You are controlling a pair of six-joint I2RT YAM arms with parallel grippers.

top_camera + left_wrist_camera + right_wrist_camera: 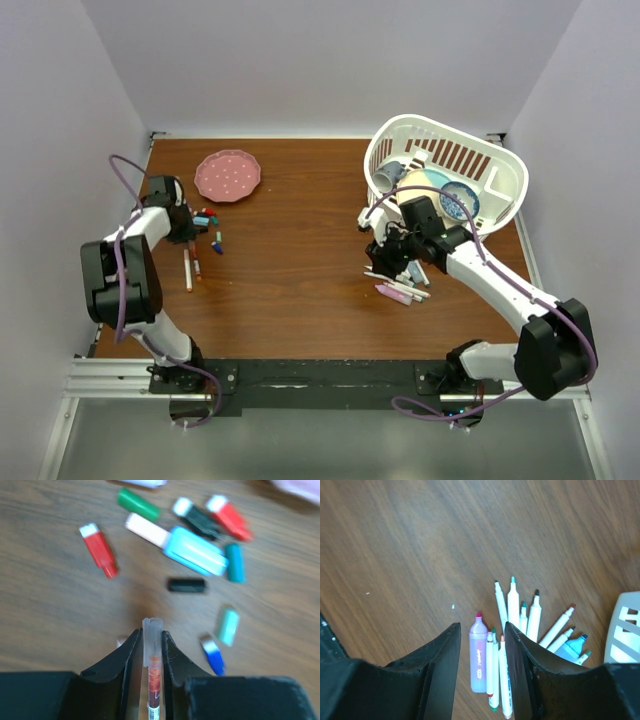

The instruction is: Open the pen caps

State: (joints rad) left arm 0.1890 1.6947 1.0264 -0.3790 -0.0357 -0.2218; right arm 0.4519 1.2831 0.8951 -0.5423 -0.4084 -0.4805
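Note:
Several loose pen caps lie on the wooden table in the left wrist view: a red one [98, 550], a green one [138, 504], a black one [186, 585], a teal one [234, 562], a blue one [213, 655] and a wide light-blue one [195, 551]. My left gripper [151, 632] is shut on a slim pen with red ink and a clear cap [152, 630], just short of those caps. My right gripper [481, 626] hangs open over a fan of uncapped pens, a purple highlighter [478, 655] and thin white markers [513, 607] among them.
A pink plate [227, 176] sits at the back left. A white basket [500, 165] holding dishes stands at the back right, close behind my right arm. One pen lies on the table near my left arm.

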